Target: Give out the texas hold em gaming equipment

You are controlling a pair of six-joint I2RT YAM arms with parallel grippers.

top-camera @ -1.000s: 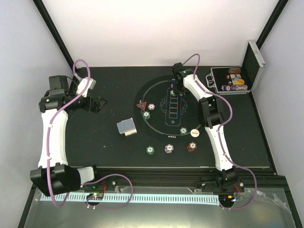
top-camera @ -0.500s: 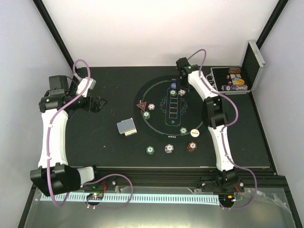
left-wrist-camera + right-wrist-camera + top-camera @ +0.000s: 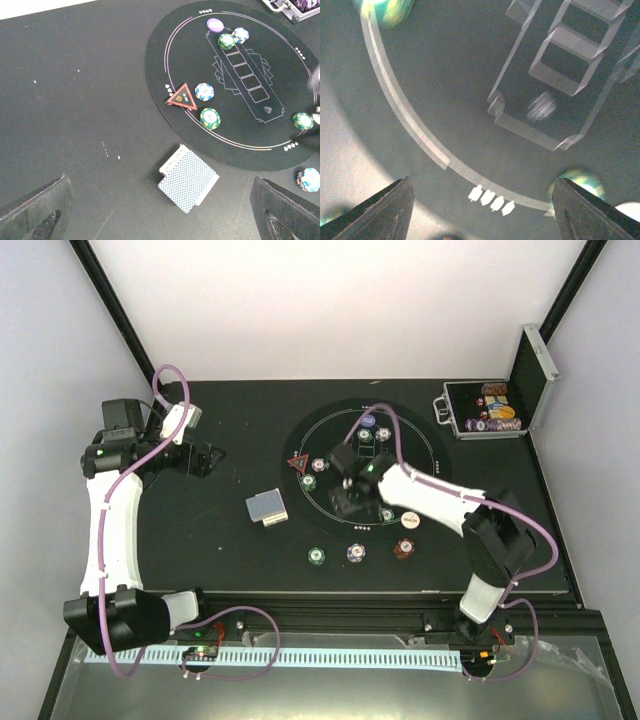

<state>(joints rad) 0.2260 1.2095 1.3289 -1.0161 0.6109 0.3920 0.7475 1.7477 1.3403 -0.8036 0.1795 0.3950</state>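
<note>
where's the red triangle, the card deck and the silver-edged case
red triangle point(image 3: 182, 96), left wrist view, centre of its face
card deck point(image 3: 189, 178), left wrist view, middle of top card's back
silver-edged case point(image 3: 543, 352), top external view, edge of its open lid

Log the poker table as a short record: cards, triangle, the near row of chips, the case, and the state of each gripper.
cards: one face-down deck, on the table left of the round mat
triangle: red, on the mat's left edge
near row: green chip, blue-and-white chip, brown chip, off the mat
case: open, far right, coloured chips inside
left gripper: open, empty, far left
right gripper: open, empty, over the mat
</note>
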